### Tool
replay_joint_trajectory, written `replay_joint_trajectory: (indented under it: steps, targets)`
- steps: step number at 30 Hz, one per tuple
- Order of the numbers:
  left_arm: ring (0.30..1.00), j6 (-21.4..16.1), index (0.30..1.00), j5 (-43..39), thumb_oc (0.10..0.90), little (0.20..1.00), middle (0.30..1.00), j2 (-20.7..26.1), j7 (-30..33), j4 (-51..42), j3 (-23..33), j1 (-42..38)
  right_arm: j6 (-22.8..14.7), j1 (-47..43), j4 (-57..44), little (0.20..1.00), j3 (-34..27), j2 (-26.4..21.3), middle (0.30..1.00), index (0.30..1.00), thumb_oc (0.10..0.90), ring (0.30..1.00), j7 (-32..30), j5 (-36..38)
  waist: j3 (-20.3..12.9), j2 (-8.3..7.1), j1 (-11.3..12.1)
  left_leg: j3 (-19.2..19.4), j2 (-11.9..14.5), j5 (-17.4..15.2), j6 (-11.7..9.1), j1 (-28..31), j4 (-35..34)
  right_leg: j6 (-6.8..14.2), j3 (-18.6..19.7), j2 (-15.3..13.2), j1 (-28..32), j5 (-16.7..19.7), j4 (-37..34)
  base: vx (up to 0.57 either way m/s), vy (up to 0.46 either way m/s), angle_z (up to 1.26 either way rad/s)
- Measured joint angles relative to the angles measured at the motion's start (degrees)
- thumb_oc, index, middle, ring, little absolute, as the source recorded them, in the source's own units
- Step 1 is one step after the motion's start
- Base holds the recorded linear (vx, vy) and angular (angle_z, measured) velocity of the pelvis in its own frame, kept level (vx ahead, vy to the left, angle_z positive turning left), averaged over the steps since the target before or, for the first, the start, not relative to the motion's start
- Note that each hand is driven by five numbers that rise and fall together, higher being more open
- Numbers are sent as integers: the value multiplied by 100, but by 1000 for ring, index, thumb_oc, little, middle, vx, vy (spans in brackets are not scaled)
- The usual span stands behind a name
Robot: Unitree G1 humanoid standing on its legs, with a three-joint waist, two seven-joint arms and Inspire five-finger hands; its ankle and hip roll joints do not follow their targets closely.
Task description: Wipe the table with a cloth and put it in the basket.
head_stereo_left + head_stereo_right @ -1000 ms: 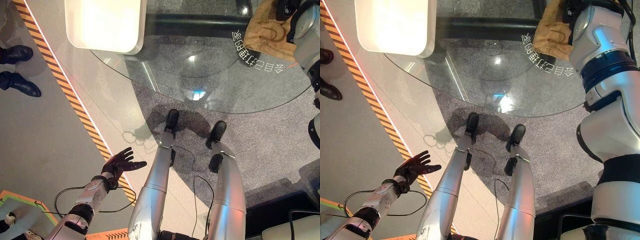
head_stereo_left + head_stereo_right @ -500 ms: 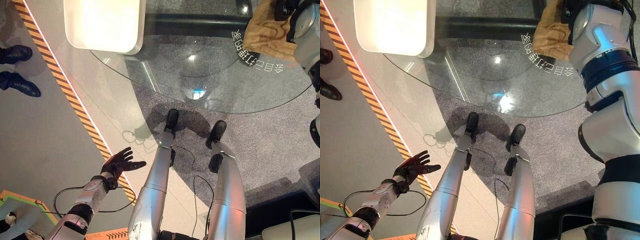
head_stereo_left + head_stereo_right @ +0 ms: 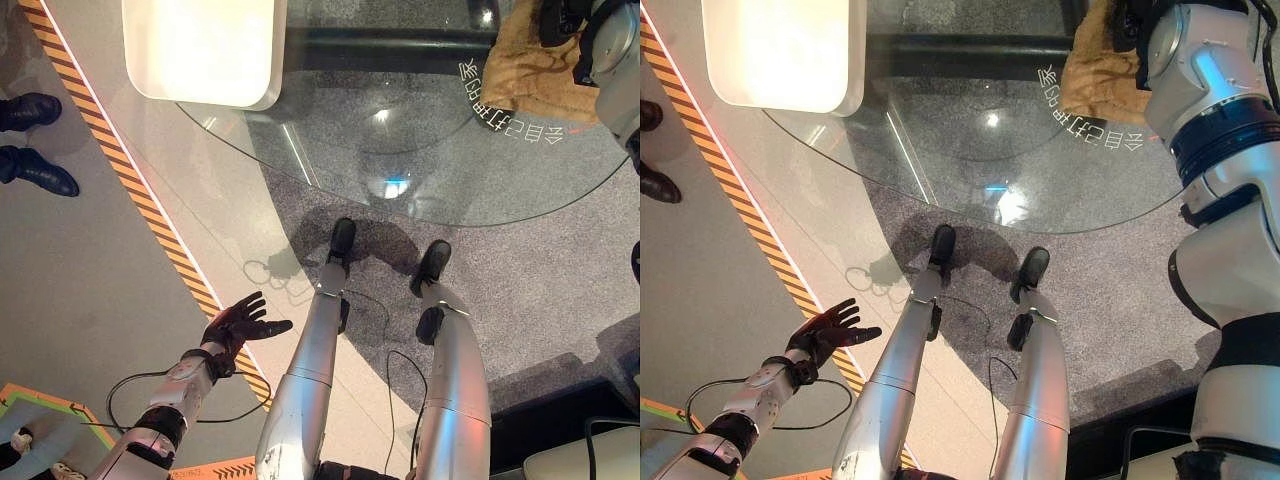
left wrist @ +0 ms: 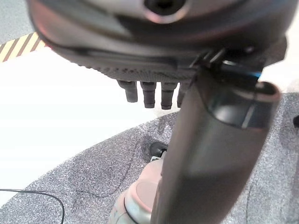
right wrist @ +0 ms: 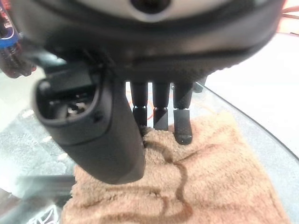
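From the head cameras I see a round glass table (image 3: pixel 330 160) ahead, and the tan cloth (image 3: pixel 540 75) lies flat on its far right part, next to the white lettering (image 3: pixel 505 115) printed along the glass. The cloth looks rumpled; its longer side seems to run from the near left to the far right, though the arm covers its far end and I cannot fix that axis firmly. My right hand (image 5: pixel 159 109) is over the cloth: in its wrist view the fingers (image 5: pixel 182 123) reach out nearly straight with their tips down on the pile, the thumb alongside, nothing gripped. My left hand (image 3: pixel 238 322) hangs low on the near left above a striped floor line (image 3: pixel 150 200), fingers spread and relaxed, holding nothing. A white basket (image 3: pixel 205 50) sits at the table's far left edge. A person's dark shoes (image 3: pixel 30 140) stand at far left.
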Motion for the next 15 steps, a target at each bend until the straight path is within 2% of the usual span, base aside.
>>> replay_joint_trajectory:
  steps: [15]
  targets:
    - [900, -1, 900, 5, 800, 900, 900, 25, 4, 0, 0, 0, 47, 0, -58, 900, 0, 2, 900, 900, 800, 900, 7, 0, 0, -1, -19, 0, 3, 0, 1, -3, -7, 1, 0, 3, 0, 5, -17, 0, 0, 0]
